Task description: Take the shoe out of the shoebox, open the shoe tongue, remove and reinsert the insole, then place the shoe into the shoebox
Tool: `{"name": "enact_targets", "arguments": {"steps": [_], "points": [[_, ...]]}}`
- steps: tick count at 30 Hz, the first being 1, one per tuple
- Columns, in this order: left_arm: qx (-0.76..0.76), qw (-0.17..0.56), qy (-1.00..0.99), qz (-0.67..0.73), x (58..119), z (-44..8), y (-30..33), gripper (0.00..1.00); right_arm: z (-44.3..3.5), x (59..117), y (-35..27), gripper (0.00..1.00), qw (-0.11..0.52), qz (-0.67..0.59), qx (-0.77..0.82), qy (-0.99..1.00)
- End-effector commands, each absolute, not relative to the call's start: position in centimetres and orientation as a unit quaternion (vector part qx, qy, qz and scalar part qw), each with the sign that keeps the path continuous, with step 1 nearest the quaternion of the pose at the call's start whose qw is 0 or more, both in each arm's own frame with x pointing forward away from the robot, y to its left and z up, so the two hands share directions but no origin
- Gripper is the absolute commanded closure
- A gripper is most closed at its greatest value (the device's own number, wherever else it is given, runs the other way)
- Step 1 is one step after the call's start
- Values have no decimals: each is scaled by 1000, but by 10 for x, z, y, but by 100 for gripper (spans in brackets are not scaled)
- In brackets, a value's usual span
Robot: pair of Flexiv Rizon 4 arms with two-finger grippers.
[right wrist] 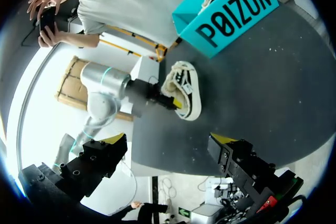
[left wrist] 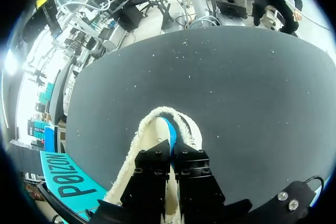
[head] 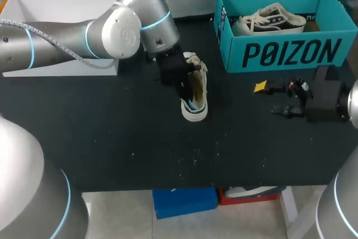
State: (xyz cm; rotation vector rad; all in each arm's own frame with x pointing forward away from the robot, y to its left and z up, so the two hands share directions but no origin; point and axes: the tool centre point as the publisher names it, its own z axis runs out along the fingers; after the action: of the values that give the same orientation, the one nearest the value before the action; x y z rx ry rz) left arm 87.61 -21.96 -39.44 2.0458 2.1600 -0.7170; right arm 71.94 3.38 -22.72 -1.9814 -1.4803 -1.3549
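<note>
A white shoe (head: 196,90) with a fleecy lining lies on the black table (head: 112,149), left of the teal shoebox (head: 291,54). My left gripper (head: 187,94) reaches down into the shoe's opening. In the left wrist view its black fingers (left wrist: 152,166) stand together inside the shoe (left wrist: 139,135), shut on the edge of the blue insole (left wrist: 169,128). My right gripper (head: 271,99) hovers open over the table to the right of the shoe, holding nothing. The right wrist view shows its fingertips (right wrist: 113,141) spread wide, with the shoe (right wrist: 186,95) and the left arm ahead.
A second shoe (head: 269,19) with dark trim lies inside the shoebox. A white box lid (head: 56,9) sits at the back left, partly behind my left arm. The shoebox (right wrist: 231,9) stands beyond the shoe in the right wrist view.
</note>
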Motion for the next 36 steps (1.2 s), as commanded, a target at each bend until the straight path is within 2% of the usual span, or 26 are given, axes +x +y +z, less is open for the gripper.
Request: {"name": "enact_targets", "arguments": {"steps": [1,3,4,5,6,7,15,16,17,20,22,36], "points": [[668,34,707,-228,877,-394,-221,87,-227,720,34,0,160,-474,-694,-518],[667,35,708,-229,879,-392,-219,77,-227,720,34,0,160,-474,-694,-518],[667,37,708,-229,878,-389,-218,63,-227,720,34,0,160,-474,-694,-518],[668,39,707,-229,878,-387,-217,33,-227,720,34,0,160,-474,-694,-518],[668,39,707,-229,879,-384,-216,9,-227,720,34,0,160,-474,-694,-518],[669,40,706,-228,879,-381,-215,0,-227,720,34,0,160,-474,-694,-518],[682,68,689,-235,875,-347,-216,0,-227,720,34,0,160,-474,-694,-518],[686,75,684,-234,876,-345,-218,2,-227,720,34,0,160,-474,-694,-518],[689,84,682,-232,877,-343,-220,18,-227,720,34,0,160,-474,-694,-518],[698,85,682,-202,878,-339,-221,75,-227,720,34,0,160,-474,-694,-518],[708,80,678,-182,876,-338,-220,100,-227,720,34,0,160,-474,-694,-518],[705,52,703,-84,866,-367,-213,100,-227,720,34,0,160,-474,-694,-518]]}}
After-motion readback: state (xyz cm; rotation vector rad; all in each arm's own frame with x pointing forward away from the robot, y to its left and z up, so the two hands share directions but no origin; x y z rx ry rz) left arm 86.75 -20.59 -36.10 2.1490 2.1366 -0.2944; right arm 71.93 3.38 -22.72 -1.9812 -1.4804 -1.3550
